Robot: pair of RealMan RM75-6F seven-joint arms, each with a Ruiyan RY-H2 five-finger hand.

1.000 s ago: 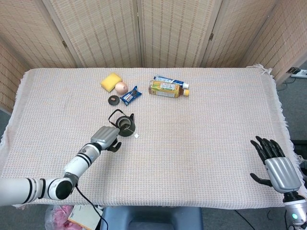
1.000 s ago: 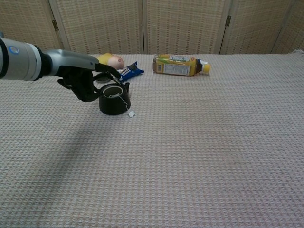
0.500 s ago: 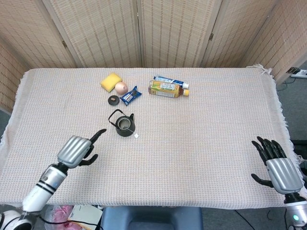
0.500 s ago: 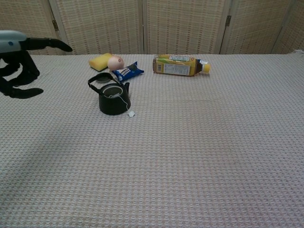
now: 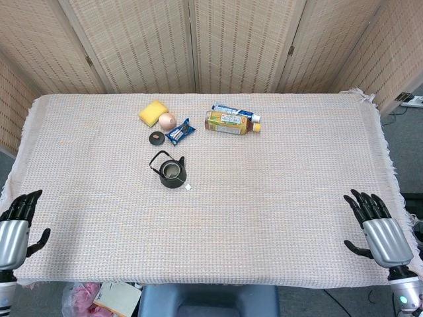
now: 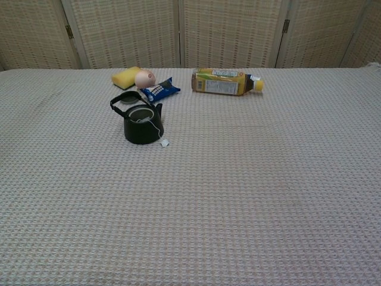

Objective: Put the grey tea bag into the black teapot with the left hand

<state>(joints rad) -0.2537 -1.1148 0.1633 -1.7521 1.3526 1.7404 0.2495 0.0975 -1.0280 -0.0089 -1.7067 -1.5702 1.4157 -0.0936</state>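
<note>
Retraction is finishing: left hand (image 5: pixel 13 232) is still moving above the table's near-left edge, having withdrawn from the black teapot (image 5: pixel 172 173). Grey tea bag (image 6: pixel 141 117) is sitting inside the pot, its string and tag (image 6: pixel 165 143) trailing onto the cloth, so placement appears complete. Both left hand and right hand (image 5: pixel 378 231) are showing spread fingers, holding nothing.

Left robot hand (image 5: pixel 14 232): drawn back from beside the black teapot (image 5: pixel 172 173) to the worktop's (image 5: pixel 277 198) near left corner, fingers spread, holding nothing.
Chest view: left arm gone from sight.
</note>
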